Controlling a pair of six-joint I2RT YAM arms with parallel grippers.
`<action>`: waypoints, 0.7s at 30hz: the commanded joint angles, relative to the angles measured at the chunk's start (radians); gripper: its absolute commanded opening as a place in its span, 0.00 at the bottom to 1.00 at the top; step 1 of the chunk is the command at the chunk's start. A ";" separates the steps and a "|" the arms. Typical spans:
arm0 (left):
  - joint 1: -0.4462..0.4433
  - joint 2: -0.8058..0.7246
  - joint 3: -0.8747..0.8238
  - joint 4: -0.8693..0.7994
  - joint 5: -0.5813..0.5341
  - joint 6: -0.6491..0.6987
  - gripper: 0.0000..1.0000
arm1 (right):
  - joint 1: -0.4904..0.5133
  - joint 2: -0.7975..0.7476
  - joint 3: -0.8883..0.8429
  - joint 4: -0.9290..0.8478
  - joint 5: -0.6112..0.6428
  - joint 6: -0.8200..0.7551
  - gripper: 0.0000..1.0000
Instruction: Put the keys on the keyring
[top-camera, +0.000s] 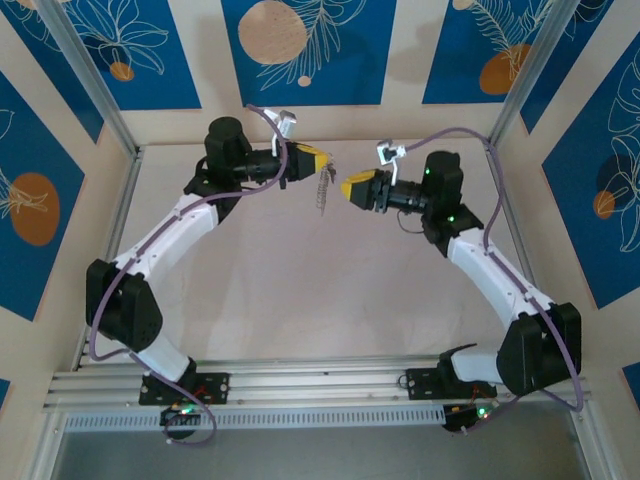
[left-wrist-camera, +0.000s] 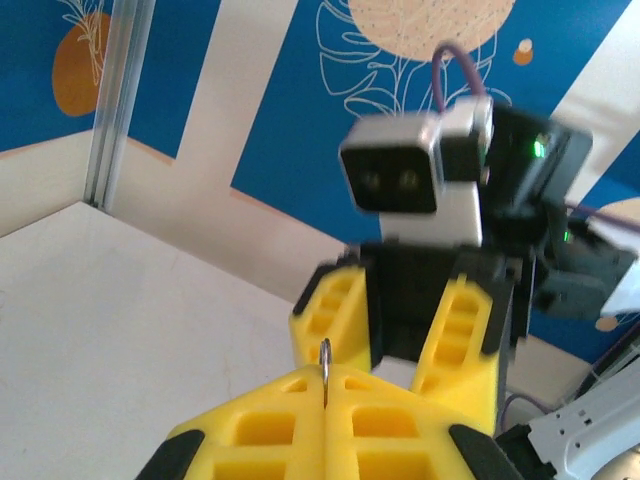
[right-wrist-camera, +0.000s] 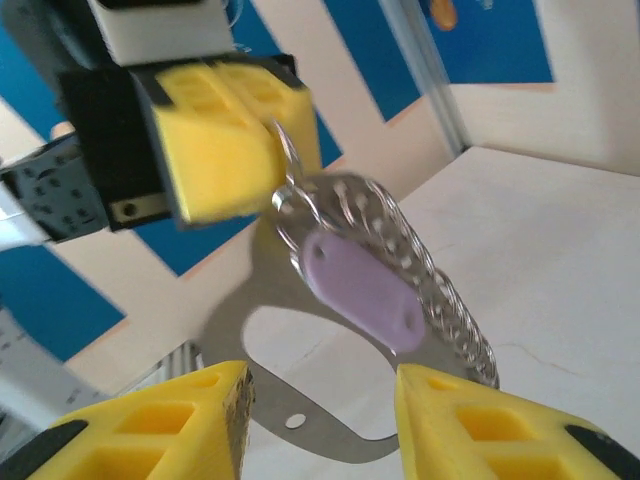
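1. Clearly the left end effector (top-camera: 322, 160) is clamped on the keyring (top-camera: 322, 192), which dangles above the far counter (top-camera: 300, 290).
2. The lilac-headed key (right-wrist-camera: 360, 285) hangs against the ring's coil side, seemingly threaded on.
3. The right end effector (top-camera: 346, 187) stands open just right of it, gripping nothing.
4. Threading looks finished; the next move calls for closing the right gripper on the hanging keyring and key.
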 joint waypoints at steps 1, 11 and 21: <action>-0.011 -0.052 -0.034 0.173 -0.035 -0.096 0.00 | 0.059 -0.060 -0.077 0.150 0.267 0.009 0.44; -0.017 -0.095 -0.101 0.258 -0.087 -0.184 0.00 | 0.151 -0.105 -0.095 0.134 0.419 -0.131 0.45; -0.023 -0.068 -0.121 0.341 -0.041 -0.257 0.00 | 0.171 -0.053 -0.013 0.130 0.409 -0.188 0.44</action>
